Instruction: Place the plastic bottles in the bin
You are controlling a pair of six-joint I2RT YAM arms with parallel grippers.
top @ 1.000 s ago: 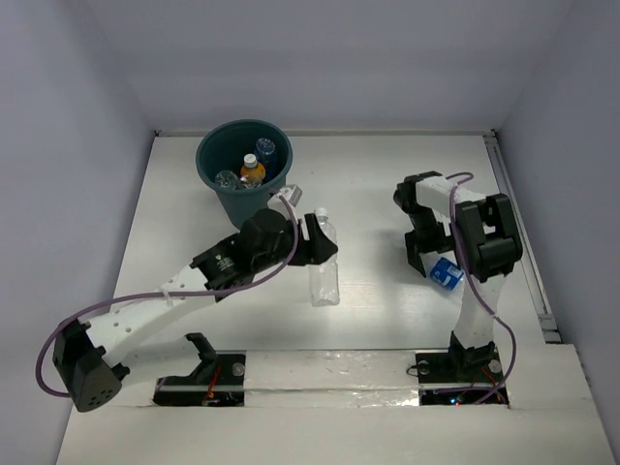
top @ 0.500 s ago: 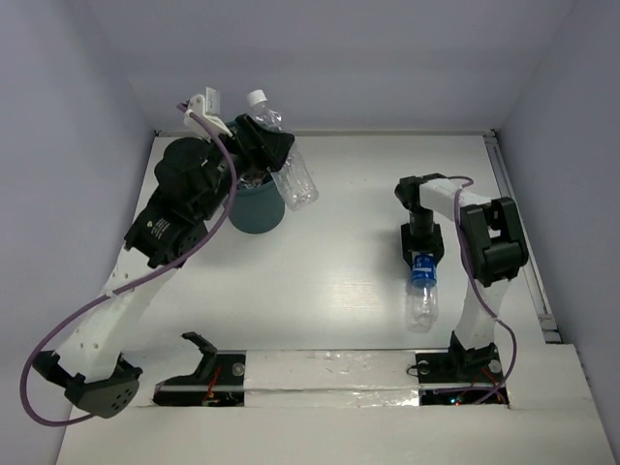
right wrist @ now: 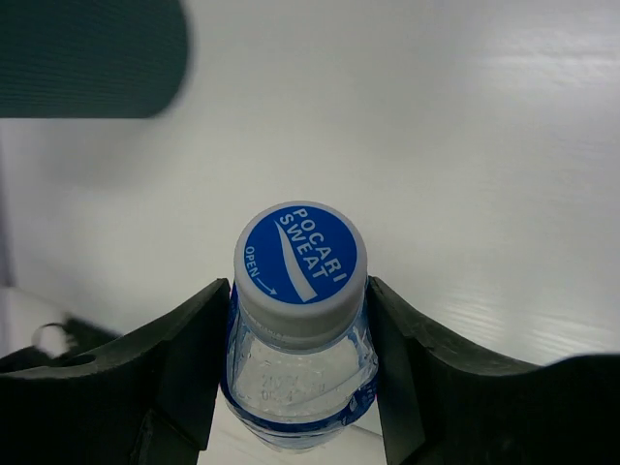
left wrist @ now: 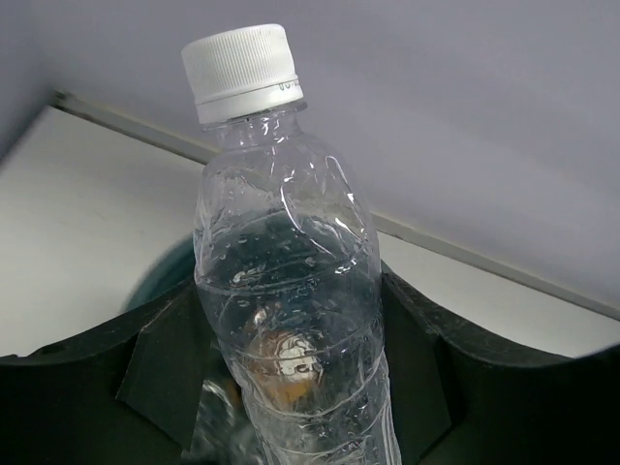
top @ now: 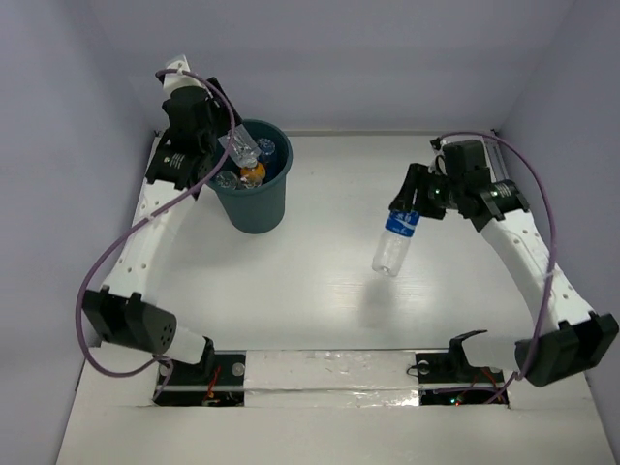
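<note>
At the far left of the white worktop, the left claw pinches one clear crinkled plastic bottle with a white cap around its body. It holds the bottle over the mouth of the single round dark teal-green plastic bin, which stands on the worktop near the back wall. Three bottles can be counted inside the bin from above: one clear bottle on the left, one orange bottle in the middle, and one clear bottle toward the far rim. Whether more lie beneath them cannot be told. In the left wrist view, the orange one shows through the held bottle's clear wall. Well apart to the right, the right claw is clamped just below the blue-topped cap of one clear plastic bottle with a blue label, the fifth bottle in sight. This bottle hangs tilted in the air above the worktop, cap end at the claw, touching nothing else.
</note>
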